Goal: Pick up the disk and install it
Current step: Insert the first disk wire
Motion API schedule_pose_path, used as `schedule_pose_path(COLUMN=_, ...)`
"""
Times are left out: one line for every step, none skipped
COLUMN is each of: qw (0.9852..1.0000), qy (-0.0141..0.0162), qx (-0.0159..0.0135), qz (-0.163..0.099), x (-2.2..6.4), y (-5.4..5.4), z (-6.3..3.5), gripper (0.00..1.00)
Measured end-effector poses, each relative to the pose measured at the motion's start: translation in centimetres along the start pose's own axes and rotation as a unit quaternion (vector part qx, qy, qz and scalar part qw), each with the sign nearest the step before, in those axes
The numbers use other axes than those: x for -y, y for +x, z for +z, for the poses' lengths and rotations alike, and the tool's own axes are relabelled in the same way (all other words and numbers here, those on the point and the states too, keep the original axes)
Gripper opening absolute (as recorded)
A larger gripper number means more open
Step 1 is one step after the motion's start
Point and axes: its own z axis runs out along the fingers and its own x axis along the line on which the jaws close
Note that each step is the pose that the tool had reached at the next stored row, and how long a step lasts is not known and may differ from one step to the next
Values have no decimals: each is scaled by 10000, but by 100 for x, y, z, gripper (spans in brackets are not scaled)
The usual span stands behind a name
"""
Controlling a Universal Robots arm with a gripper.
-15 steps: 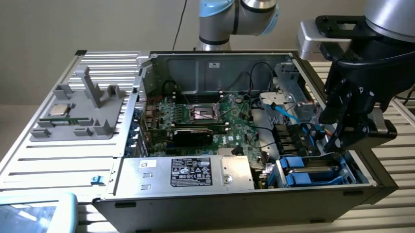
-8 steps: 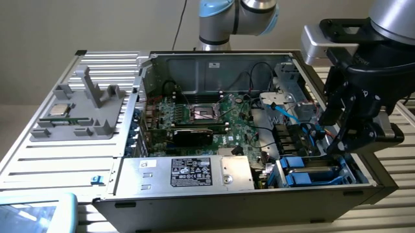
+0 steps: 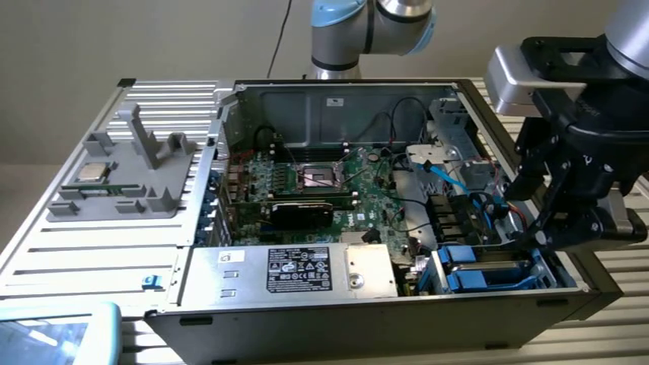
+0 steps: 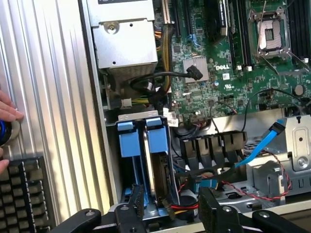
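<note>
A big computer box [image 3: 406, 99] lies open on a metal table [image 3: 91, 258] with long grooves. The robot's gripper [image 3: 563, 228] hangs over the corner of the box on the exterior view's right. Its two black fingers [image 4: 136, 204] are spread apart and they hold nothing. The disk [image 3: 476, 277] sits in a slot in that corner, right under the gripper. It stands on its thin edge, and its blue plastic tabs [image 4: 156, 138] point up. In the wrist view the disk [image 4: 154, 170] is seen between the two fingers, but I cannot tell if they touch it. Just beside the slot is a silver box [image 3: 304, 270] with a black and white sticker. Behind that is the green board [image 3: 335, 190] with lots of little parts. A blue cable [image 4: 265, 143] runs across near the slot. On the exterior view's left a grey tray [image 3: 121, 182] sits on the table, with a small square chip [image 3: 93, 172] on it. A person's hand [image 4: 7, 114] rests on the table, close to a dark keyboard [image 4: 22, 189].
</note>
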Motion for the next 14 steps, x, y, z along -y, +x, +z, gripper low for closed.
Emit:
schedule_pose_path(qw=10000, qy=-25, qx=18, qz=3, x=8, y=14, z=1, gripper=56)
schedule_pose_path(qw=10000, qy=-48, qx=28, qz=4, x=14, y=21, z=4, gripper=56)
schedule_pose_path(qw=10000, qy=-70, qx=37, qz=-3, x=19, y=22, z=6, gripper=56)
schedule_pose_path(qw=10000, qy=-83, qx=48, qz=-21, x=27, y=21, z=8, gripper=56)
schedule_pose_path(qw=9999, qy=-91, qx=64, qz=-52, x=39, y=20, z=10, gripper=56)
schedule_pose_path(qw=9999, qy=-97, qx=73, qz=-88, x=51, y=18, z=12, gripper=56)
schedule_pose_path(qw=9998, qy=-102, qx=80, qz=-123, x=63, y=16, z=14, gripper=56)
schedule_pose_path(qw=9998, qy=-108, qx=84, qz=-162, x=74, y=15, z=17, gripper=56)
schedule_pose_path(qw=9997, qy=-114, qx=87, qz=-205, x=83, y=13, z=22, gripper=56)
schedule_pose_path(qw=9996, qy=-120, qx=89, qz=-254, x=91, y=12, z=26, gripper=56)
schedule_pose_path(qw=9994, qy=-126, qx=90, qz=-303, x=99, y=12, z=29, gripper=56)
schedule_pose_path(qw=9992, qy=-133, qx=91, qz=-352, x=107, y=11, z=33, gripper=56)
schedule_pose_path(qw=9990, qy=-140, qx=92, qz=-410, x=115, y=10, z=38, gripper=56)
schedule_pose_path(qw=9988, qy=-148, qx=93, qz=-463, x=121, y=10, z=43, gripper=56)
